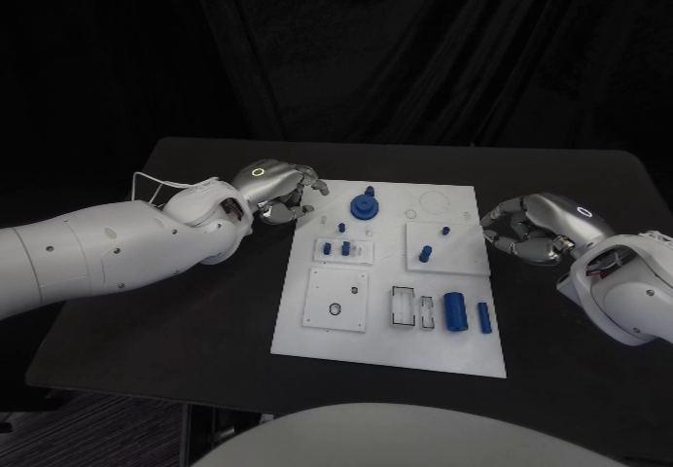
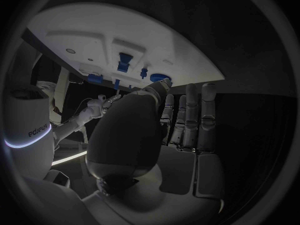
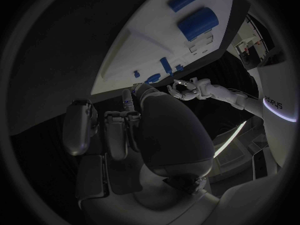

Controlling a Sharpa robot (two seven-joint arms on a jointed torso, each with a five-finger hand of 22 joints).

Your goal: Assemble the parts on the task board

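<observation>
The white task board (image 1: 320, 336) lies in the middle of the table. On it are a blue gear-like part (image 1: 365, 206), small blue pegs (image 1: 336, 249) on a raised plate, two more pegs (image 1: 425, 254), a thick blue cylinder (image 1: 454, 309) and a thin one (image 1: 484, 317). My left hand (image 1: 281, 190) hovers by the board's far left corner with loosely curved fingers (image 2: 190, 115) and nothing in it; the gear (image 2: 159, 77) sits just beyond it. My right hand (image 1: 537, 229) is beside the board's right edge, also loosely curved and holding nothing, and the thick cylinder (image 3: 197, 23) lies nearer to me and a little to its left.
The black table (image 1: 196, 321) has bare room on both sides of the board. A square plate with a hole (image 1: 338, 299) and a slotted frame (image 1: 404, 306) are on the board's near half. A round recess (image 1: 437, 203) is at its far right.
</observation>
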